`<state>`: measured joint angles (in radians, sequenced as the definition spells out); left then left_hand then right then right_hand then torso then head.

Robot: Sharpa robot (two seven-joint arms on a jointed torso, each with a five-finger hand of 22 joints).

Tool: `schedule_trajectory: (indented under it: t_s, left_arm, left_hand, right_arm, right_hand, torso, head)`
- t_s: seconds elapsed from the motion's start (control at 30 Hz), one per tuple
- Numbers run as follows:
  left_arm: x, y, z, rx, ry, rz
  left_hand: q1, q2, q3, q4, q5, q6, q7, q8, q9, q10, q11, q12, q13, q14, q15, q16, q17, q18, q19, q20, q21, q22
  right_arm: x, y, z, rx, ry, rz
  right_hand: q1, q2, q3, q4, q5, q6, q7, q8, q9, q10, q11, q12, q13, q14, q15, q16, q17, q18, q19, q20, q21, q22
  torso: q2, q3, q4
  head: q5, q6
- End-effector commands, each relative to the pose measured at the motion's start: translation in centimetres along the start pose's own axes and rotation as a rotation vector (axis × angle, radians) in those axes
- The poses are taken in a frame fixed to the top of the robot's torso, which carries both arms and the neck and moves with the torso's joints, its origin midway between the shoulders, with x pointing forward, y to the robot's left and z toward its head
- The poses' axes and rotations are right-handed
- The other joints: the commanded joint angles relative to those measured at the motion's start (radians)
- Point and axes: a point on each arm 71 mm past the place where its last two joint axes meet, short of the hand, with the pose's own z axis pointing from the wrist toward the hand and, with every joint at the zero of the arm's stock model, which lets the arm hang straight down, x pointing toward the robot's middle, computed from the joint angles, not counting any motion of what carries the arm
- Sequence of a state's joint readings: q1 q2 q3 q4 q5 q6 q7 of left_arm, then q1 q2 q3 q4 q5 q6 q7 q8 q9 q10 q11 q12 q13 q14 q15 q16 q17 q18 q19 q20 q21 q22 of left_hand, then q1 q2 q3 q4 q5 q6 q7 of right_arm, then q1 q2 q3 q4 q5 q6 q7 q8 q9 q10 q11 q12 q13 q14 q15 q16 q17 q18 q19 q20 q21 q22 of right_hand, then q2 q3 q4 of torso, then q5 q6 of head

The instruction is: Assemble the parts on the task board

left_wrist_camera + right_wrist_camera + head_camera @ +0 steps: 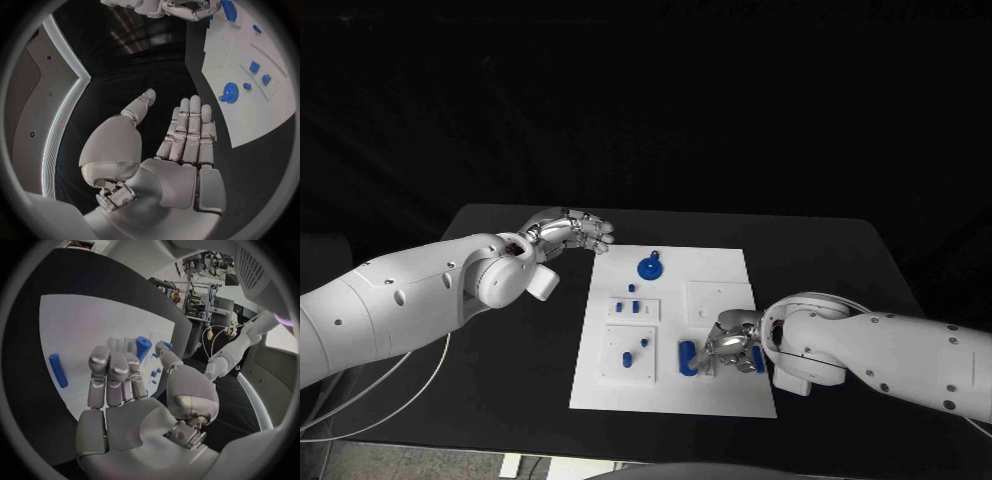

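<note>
The left hand [570,232] hovers released beside the flat white board [726,400]; the right hand [733,338] hovers empty over it.

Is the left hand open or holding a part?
Open: the left hand has straight fingers, an empty palm, off the task board edge.

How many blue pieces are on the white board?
8: a gear at the far end; a small piece nearer; a pair nearer still; two on the near-left plate; a long bar beside it; one by the right hand, which may hide more.
</note>
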<state>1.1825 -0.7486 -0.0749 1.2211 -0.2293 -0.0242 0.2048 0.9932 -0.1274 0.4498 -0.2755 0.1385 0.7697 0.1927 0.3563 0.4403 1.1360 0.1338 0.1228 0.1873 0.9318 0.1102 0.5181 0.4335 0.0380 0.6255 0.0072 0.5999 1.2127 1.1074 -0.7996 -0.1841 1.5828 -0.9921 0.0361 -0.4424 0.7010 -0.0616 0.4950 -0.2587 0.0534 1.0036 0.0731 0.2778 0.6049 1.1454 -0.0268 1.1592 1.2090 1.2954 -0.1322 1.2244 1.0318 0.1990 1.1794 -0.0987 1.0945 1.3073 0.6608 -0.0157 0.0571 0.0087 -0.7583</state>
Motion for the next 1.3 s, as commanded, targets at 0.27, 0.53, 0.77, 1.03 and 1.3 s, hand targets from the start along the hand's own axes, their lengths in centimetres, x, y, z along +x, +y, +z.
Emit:
schedule_trajectory:
  t_s: [0.27, 0.53, 0.77, 1.03, 1.3]
  left_arm:
    - [0.1, -0.1, 0.0, 0.007, 0.009, 0.001]
    - [0.1, -0.1, 0.0, 0.007, 0.009, 0.001]
    - [0.0, -0.1, 0.0, 0.007, 0.009, 0.001]
    - [-0.1, -0.1, 0.0, 0.004, 0.007, 0.001]
    - [-0.1, 0.0, 0.0, 0.003, 0.005, 0.001]
  left_hand:
    - [-0.004, 0.006, -0.006, 0.002, -0.004, -0.004, -0.003, 0.004, -0.001, -0.003, -0.001, -0.006, 0.001, 0.006, -0.002, -0.007, 0.002, 0.004, 0.004, 0.001, -0.004, 0.002]
    - [-0.004, 0.006, -0.006, 0.002, -0.004, -0.004, -0.003, 0.004, -0.001, -0.003, -0.001, -0.005, 0.001, 0.006, -0.002, -0.007, 0.003, 0.004, 0.004, 0.001, -0.004, 0.002]
    - [-0.004, 0.006, -0.006, 0.002, -0.004, -0.004, -0.003, 0.004, -0.001, -0.003, -0.001, -0.005, 0.001, 0.007, -0.002, -0.007, 0.003, 0.004, 0.004, 0.001, -0.004, 0.002]
    - [-0.005, 0.007, -0.006, 0.003, -0.004, -0.004, -0.003, 0.004, -0.002, -0.003, -0.001, -0.005, 0.002, 0.007, -0.002, -0.008, 0.004, 0.003, 0.005, 0.001, -0.005, 0.002]
    - [-0.005, 0.008, -0.006, 0.004, -0.004, -0.004, -0.003, 0.004, -0.002, -0.003, -0.001, -0.005, 0.002, 0.007, -0.002, -0.008, 0.004, 0.003, 0.005, 0.001, -0.005, 0.002]
  right_arm:
    - [0.3, 0.1, 0.2, 0.015, 0.029, -0.019]
    - [0.4, 0.6, 0.6, 0.020, 0.028, -0.029]
    - [0.5, 0.6, 0.9, 0.037, 0.012, -0.049]
    - [0.3, 0.4, 1.2, 0.054, -0.026, -0.037]
    - [0.1, 0.5, 1.3, 0.051, -0.050, -0.027]
  right_hand:
    - [0.032, 0.003, 0.064, 0.020, -0.004, 0.021, 0.015, -0.008, 0.000, 0.003, 0.003, -0.005, -0.002, 0.008, 0.002, -0.008, 0.001, 0.063, 0.010, 0.007, -0.005, 0.011]
    - [0.047, -0.001, 0.132, 0.052, -0.003, 0.025, 0.016, -0.011, -0.001, 0.007, 0.005, -0.006, -0.001, 0.011, 0.004, -0.010, 0.003, 0.063, 0.014, 0.016, -0.004, 0.013]
    - [0.049, -0.001, 0.138, 0.053, -0.002, 0.026, 0.016, -0.011, -0.001, 0.009, 0.005, -0.004, 0.000, 0.011, 0.004, -0.010, 0.003, 0.063, 0.015, 0.017, -0.003, 0.013]
    - [0.043, -0.003, 0.145, 0.061, -0.003, 0.028, 0.016, -0.011, -0.001, 0.013, 0.005, -0.002, 0.003, 0.013, 0.004, -0.010, 0.004, 0.063, 0.016, 0.020, -0.002, 0.014]
    - [0.034, -0.002, 0.155, 0.076, -0.004, 0.031, 0.015, -0.011, 0.000, 0.019, 0.004, 0.001, 0.006, 0.013, 0.003, -0.010, 0.005, 0.063, 0.017, 0.022, -0.001, 0.015]
  torso:
    - [0.000, -0.0008, 0.0014]
    - [0.000, -0.0014, 0.0012]
    - [0.000, -0.0011, 0.0013]
    - [0.000, -0.0008, 0.0005]
    - [0.000, -0.0005, 0.0005]
  head:
    - [0.000, -0.002]
    - [0.001, -0.004]
    - [0.003, -0.007]
    - [0.002, -0.008]
    - [0.003, -0.007]
